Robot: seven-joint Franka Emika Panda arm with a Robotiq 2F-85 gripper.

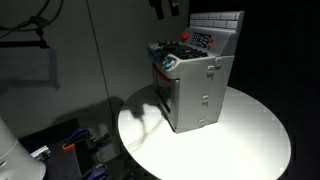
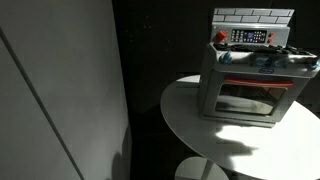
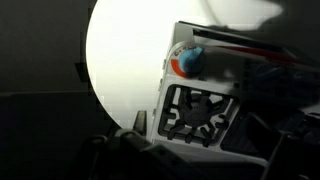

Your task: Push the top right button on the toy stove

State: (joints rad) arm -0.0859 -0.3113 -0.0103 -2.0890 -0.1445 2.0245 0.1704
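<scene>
The toy stove (image 1: pixel 195 85) is a grey box with a dark oven door, standing on a round white table (image 1: pixel 245 140). It also shows in an exterior view (image 2: pixel 250 85). Its white brick back wall (image 2: pixel 253 15) carries a black-and-white panel (image 2: pixel 250 36), which also shows in an exterior view (image 1: pixel 203 40). My gripper (image 1: pixel 168 9) hangs above the stove's top, apart from it, at the frame's upper edge. In the wrist view the gripper (image 3: pixel 205 135) has its dark fingers spread, empty, over a black burner grate (image 3: pixel 200 108). A red-and-blue knob (image 3: pixel 190 62) lies beyond it.
The table (image 2: pixel 200 120) is small, with dark floor around it. A pale wall panel (image 2: pixel 50 90) stands to one side. Clutter with cables and an orange part (image 1: pixel 70 146) lies on the floor beside the table.
</scene>
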